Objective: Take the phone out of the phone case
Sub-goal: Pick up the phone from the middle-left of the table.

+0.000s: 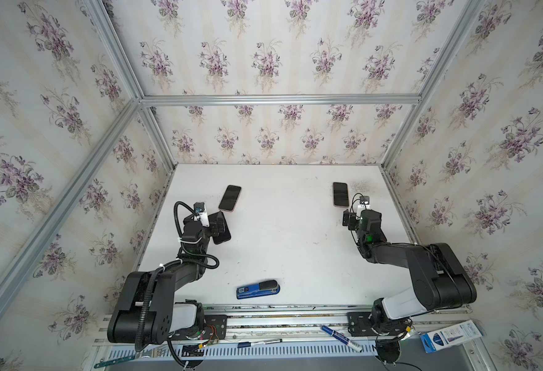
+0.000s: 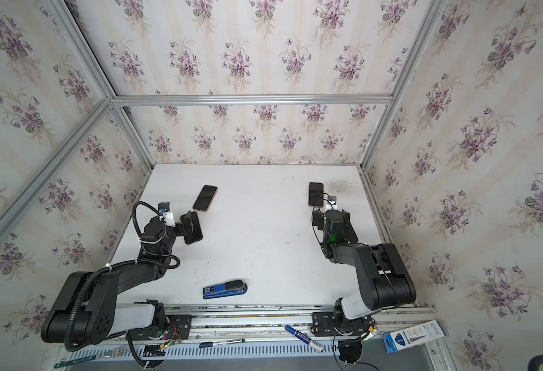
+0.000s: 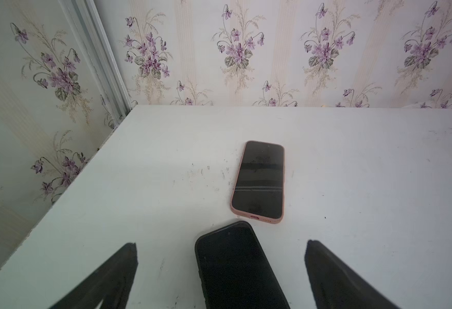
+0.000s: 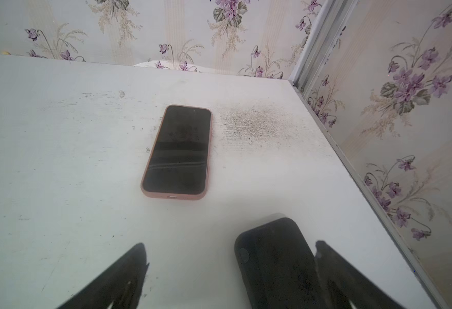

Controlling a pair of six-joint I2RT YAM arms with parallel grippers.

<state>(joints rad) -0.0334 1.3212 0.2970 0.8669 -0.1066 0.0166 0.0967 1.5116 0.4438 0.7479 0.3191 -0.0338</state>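
**Both pincers spread wide, each low over a dark handset**

The left gripper [image 3: 219, 243] hangs low over the white table [image 1: 296, 244], its fingers [image 3: 112, 275] well apart and holding nothing. Between them, flat on the table, lies the left black-cased phone [image 3: 235, 267], screen up. Its far end points toward the left pink-cased phone [image 3: 258, 182], which lies just beyond it, screen up, the two near but apart. In both top views the gripper covers part of the black-cased phone [image 1: 223, 236].

The right gripper [image 4: 230, 243] is likewise spread and empty. A black phone-shaped piece [image 4: 275, 264] lies on the table close against one of its fingers [image 4: 337, 275]; whether they touch, and whether this is a phone or a bare case, I cannot tell. Farther on, the right pink-cased phone [image 4: 178, 152] lies screen up beside a gritty grey smudge [image 4: 254, 125].

Near the front edge, between the two arms, sits a blue stapler [image 1: 258, 289], well apart from every phone
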